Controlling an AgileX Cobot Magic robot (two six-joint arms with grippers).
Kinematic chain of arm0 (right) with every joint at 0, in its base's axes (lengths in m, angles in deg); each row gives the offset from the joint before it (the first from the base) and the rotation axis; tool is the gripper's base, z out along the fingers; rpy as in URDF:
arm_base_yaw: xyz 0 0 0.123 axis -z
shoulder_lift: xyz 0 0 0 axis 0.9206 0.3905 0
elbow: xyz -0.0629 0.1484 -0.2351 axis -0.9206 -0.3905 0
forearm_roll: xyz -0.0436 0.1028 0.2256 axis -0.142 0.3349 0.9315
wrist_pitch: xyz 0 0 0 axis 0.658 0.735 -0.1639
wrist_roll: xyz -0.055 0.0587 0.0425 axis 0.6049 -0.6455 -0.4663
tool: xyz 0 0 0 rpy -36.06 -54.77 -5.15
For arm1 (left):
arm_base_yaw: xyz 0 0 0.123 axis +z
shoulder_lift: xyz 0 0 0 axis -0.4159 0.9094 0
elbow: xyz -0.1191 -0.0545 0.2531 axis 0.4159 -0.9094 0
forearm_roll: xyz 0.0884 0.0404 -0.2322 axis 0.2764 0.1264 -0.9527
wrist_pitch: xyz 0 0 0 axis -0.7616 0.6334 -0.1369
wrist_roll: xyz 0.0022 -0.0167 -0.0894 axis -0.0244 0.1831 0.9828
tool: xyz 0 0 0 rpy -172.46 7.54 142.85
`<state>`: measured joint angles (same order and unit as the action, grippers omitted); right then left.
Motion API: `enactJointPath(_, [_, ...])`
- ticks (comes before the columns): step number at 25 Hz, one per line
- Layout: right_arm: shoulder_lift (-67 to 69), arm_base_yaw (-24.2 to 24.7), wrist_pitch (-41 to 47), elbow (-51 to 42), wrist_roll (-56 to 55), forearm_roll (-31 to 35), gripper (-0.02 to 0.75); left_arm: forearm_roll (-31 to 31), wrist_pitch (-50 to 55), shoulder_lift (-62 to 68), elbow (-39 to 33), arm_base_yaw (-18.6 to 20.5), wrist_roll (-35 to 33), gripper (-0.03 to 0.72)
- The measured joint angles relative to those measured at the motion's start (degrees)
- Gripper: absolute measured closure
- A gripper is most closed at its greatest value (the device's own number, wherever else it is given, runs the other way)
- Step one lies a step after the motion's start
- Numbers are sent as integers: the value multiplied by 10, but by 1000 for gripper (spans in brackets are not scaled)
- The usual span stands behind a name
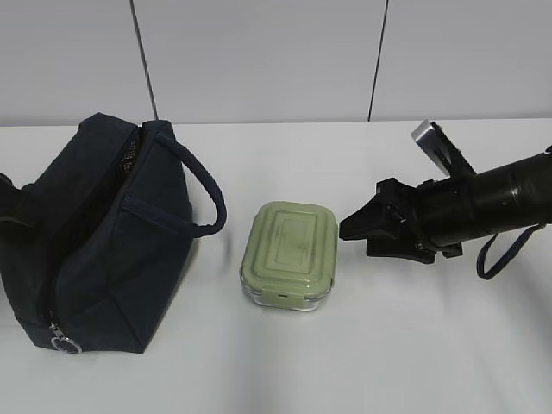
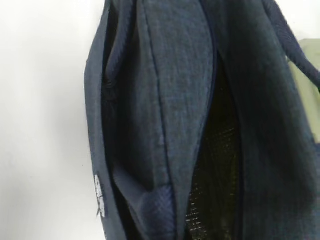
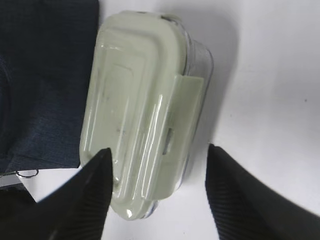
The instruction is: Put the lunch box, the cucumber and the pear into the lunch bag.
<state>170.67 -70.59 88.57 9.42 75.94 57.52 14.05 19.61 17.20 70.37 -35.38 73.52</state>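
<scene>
1. The lunch box (image 1: 289,255) sits on the white surface (image 1: 414,345), near the middle, with its green lid on top.
2. The lunch bag (image 1: 103,233) stands just left of the box, its top open and its handle (image 1: 200,194) pointing toward the box.
3. The right gripper (image 1: 349,228) is just right of the box. Its jaws are open, both still short of the box, holding nothing.
4. The left gripper is partly in sight at the left edge, with its jaws closed. Its camera looks into the open bag.

lunch bag (image 1: 95,241) mouth: open | right: lunch box (image 1: 289,254), apparently near
</scene>
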Motion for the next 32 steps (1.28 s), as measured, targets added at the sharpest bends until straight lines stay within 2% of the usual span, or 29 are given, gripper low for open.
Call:
enactJointPath(6, [53, 1, 59, 2, 46, 53, 162, -1, 3, 0, 0, 0, 0, 704])
enactJointPath(10, [87, 1, 74, 15, 50, 60, 143, -1, 6, 0, 0, 0, 0, 704])
enactJointPath(21, [122, -6, 84, 63, 51, 68, 143, -1, 9, 0, 0, 0, -1, 704])
enactJointPath(28, [139, -28, 79, 69, 51, 77, 143, -2, 10, 0, 1, 0, -1, 704])
enactJointPath(30, [139, -29, 77, 69, 51, 81, 162, -2, 10, 0, 1, 0, -1, 704])
enactJointPath(32, [139, -29, 71, 69, 51, 84, 230, -2, 10, 0, 1, 0, -1, 704])
